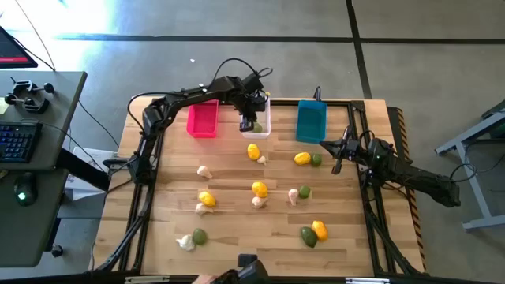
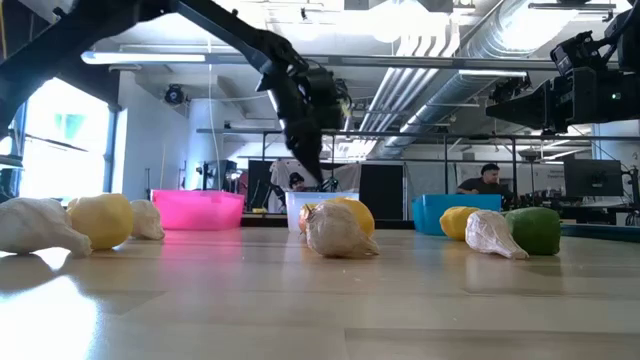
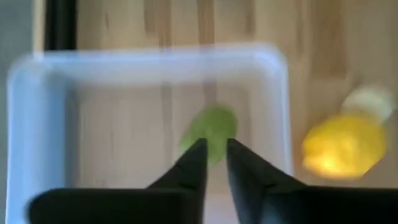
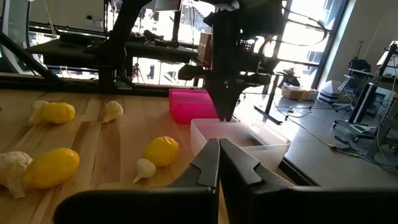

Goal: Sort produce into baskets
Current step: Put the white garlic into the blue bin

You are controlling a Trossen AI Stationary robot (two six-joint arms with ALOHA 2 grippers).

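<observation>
Evidently the drop is made: a green lime lies in the white basket under the left gripper, jaws nearly shut and seemingly empty, so lifting away toward table produce looks next.

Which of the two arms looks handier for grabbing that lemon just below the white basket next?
The left. Its end effector hangs over the white basket, and the lemon lies just beside that basket. The right end effector waits near the teal basket, farther off.
</observation>
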